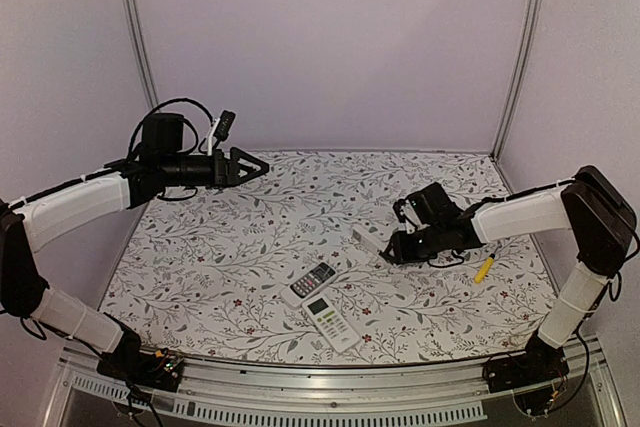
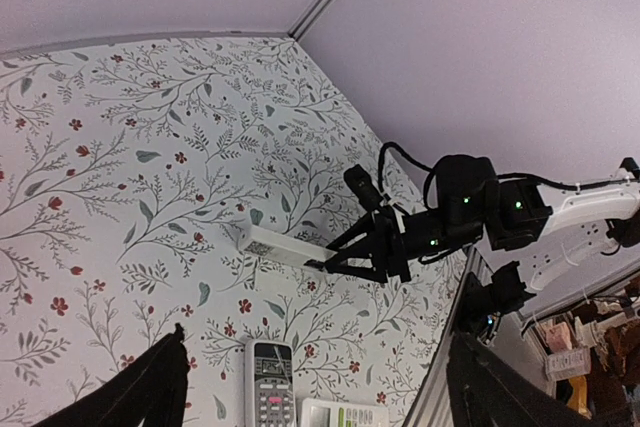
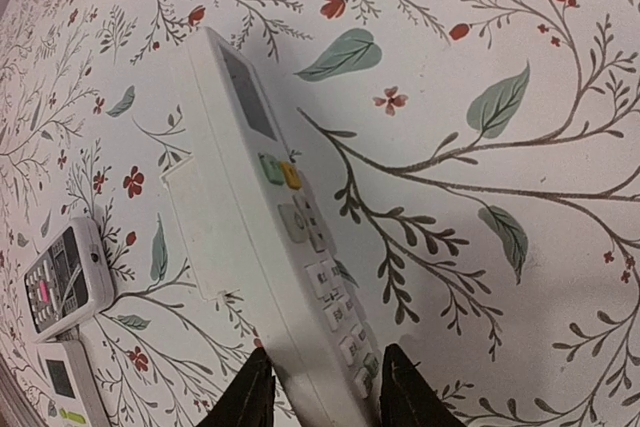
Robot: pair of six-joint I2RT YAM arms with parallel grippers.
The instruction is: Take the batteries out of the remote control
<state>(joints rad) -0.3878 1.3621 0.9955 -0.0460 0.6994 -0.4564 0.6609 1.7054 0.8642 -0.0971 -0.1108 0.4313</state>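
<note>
1. The right end effector (image 3: 320, 394) is clamped on the button end of the remote (image 3: 262, 197), which is tipped on its long edge.
2. The left end effector (image 1: 262, 167) is wide open and empty, raised well left of the remote.
3. A dark remote (image 1: 313, 279) and a third remote (image 1: 332, 322) lie nearer the arm bases than the remote.
4. A yellow tool (image 1: 483, 269) lies to the remote's right.

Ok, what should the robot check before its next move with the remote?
1. Right tool grips the long white remote: ok, its end is pinched from both sides.
2. Left tool open and free: ok, it hangs above the table.
3. Battery cover facing up: cannot tell; the button side shows.
4. Batteries seen: not ok, none in view.
5. Grey remote and short white remote out of the way: ok, both lie apart from the held one.
</note>
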